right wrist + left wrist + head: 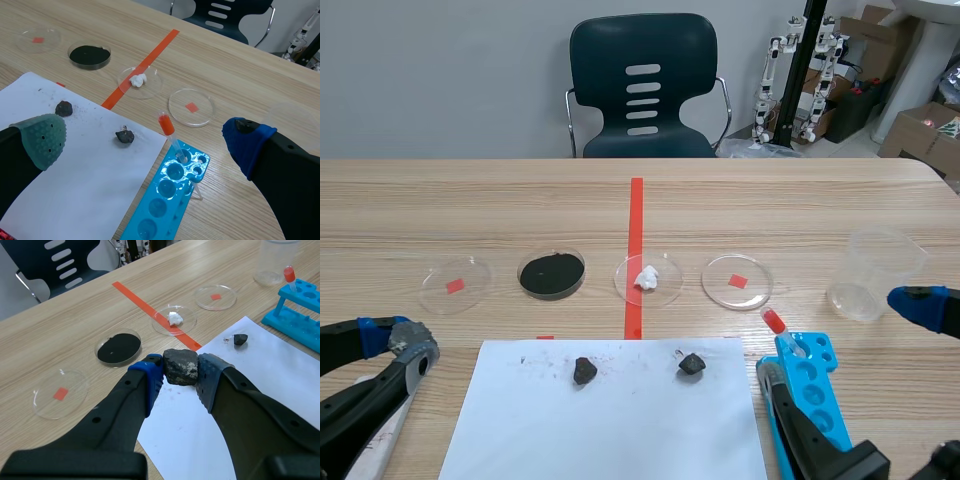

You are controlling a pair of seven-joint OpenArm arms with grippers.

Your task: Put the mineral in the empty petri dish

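In the left wrist view a dark grey mineral is pinched between the pads of my left gripper, just above the near corner of the white paper. In the scene view that gripper sits low at the table's left. Two smaller minerals lie on the paper. Two empty petri dishes stand in the row behind, one far left and one right. My right gripper is open at the table's right and holds nothing.
A dish of black powder and a dish with a white lump stand between the empty dishes. A blue tube rack with a red-capped tube is at right, a clear plastic beaker behind it.
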